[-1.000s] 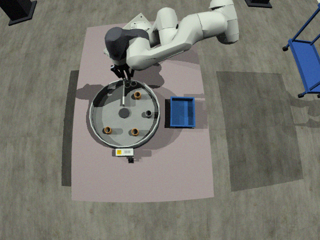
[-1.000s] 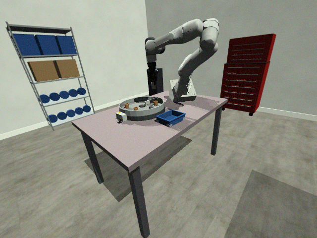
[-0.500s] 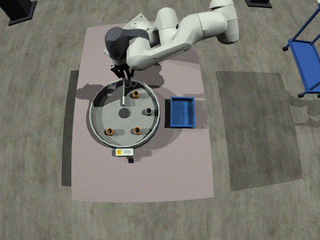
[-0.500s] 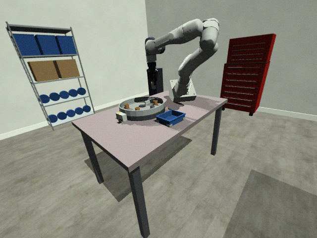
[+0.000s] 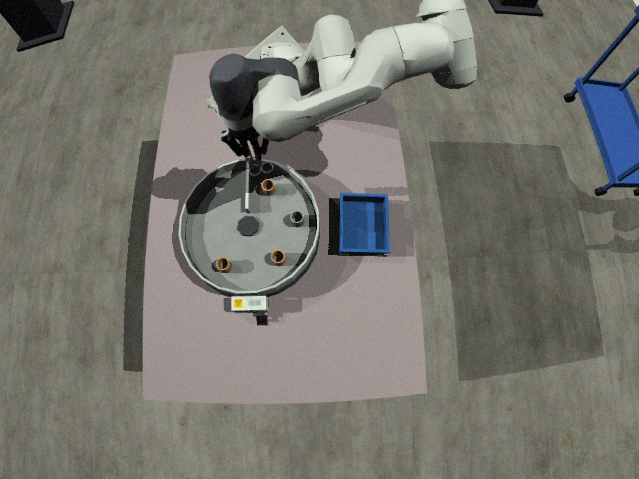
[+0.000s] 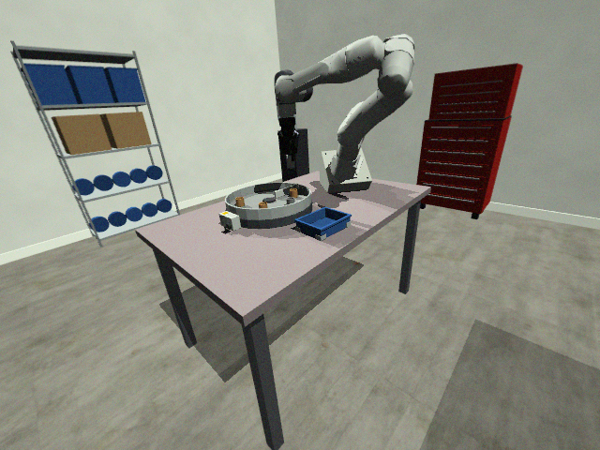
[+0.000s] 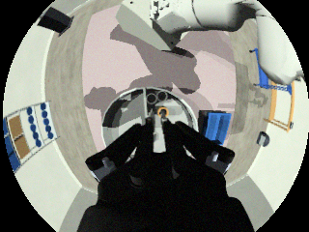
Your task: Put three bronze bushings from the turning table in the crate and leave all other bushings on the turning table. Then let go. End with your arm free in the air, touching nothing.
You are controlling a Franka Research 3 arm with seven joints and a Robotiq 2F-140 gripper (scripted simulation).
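The round turning table (image 5: 181,227) (image 6: 271,213) (image 7: 119,116) holds three bronze bushings: one at the back (image 5: 267,186) (image 6: 292,192) (image 7: 164,112), one front left (image 5: 223,264) (image 6: 239,200) and one front right (image 5: 278,256) (image 6: 262,204). A steel-grey bushing (image 5: 294,215) stands on its right side. Two dark bushings (image 5: 261,167) stand at the back rim. The blue crate (image 5: 363,196) (image 6: 322,221) (image 7: 215,126) to the right of the turning table is empty. My gripper (image 5: 251,153) (image 6: 289,156) (image 7: 157,116) hangs high over the back rim, open and empty.
A white bar (image 5: 247,192) reaches from the back rim toward the dark hub (image 5: 249,226). A small control box (image 5: 248,302) (image 6: 229,220) sits at the front of the turning table. The arm's base (image 6: 346,169) stands at the back of the table.
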